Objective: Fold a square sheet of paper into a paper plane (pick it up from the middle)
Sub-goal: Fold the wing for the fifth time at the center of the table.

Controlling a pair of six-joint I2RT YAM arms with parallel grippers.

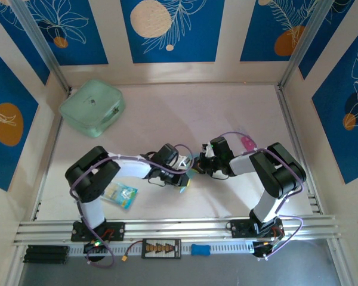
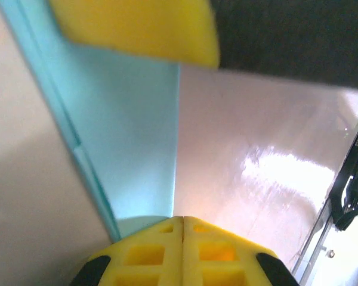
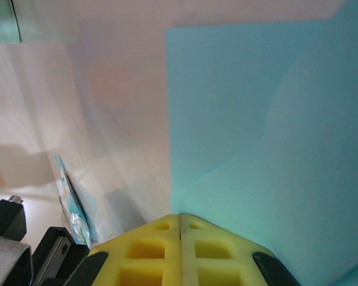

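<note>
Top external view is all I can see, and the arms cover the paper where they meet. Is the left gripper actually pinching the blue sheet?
Observer: Yes. In the left wrist view the left gripper is shut on an edge of the light-blue sheet.
Operator: And the right one?
Observer: The right gripper is shut on the sheet too. In its wrist view the paper spreads out from the closed jaws.
Operator: Any plane shape yet?
Observer: Not that I can tell. The right wrist view shows a square corner and straight edges, with no pointed nose.
</note>
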